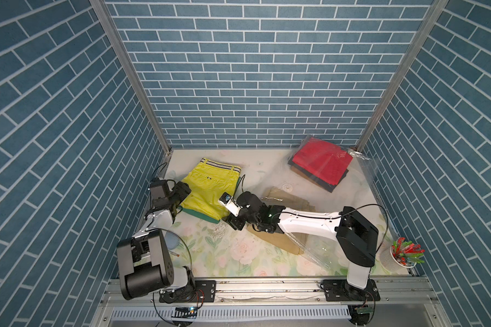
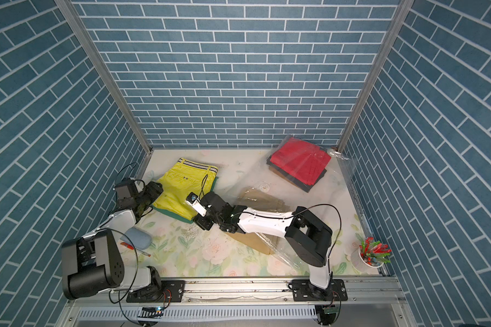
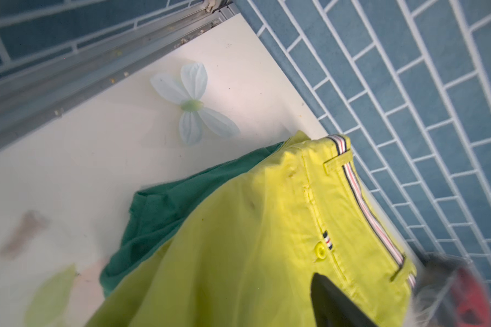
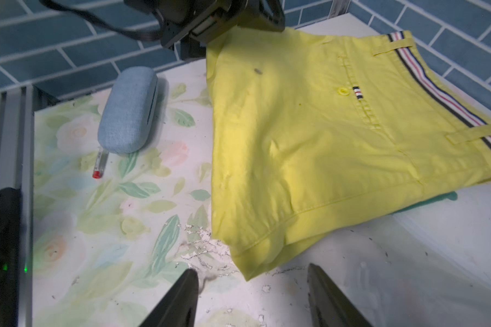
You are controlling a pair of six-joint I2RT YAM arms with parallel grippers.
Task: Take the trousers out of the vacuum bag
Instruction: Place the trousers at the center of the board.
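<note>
Yellow trousers (image 1: 207,192): folded, striped waistband toward the far wall, lying outside the bag at far left of the table, on top of the green pair.
Green trousers (image 3: 159,215): beneath the yellow pair, only edges showing along its left and near sides.
Vacuum bag (image 1: 360,181): clear, crinkled, spread over the right half of the table (image 1: 238,260), from far right corner to near right.
Red trousers (image 1: 322,161): inside the bag, far right, stacked on a dark pair; brown cloth showing under that.
Beige trousers (image 1: 287,198): under the bag plastic, mid-table, partly covered by the right arm.
Left gripper (image 1: 182,191): at the left edge of the yellow pair; one dark finger visible in the wrist view, state cannot be told.
Right gripper (image 4: 253,297): spread, empty, just beside the near corner of the yellow pair, not touching.
Glasses case (image 4: 128,110): blue-grey, near left, a red-tipped pen (image 4: 100,164) touching its end.
Cup (image 1: 394,257): near right, holding coloured clips.
</note>
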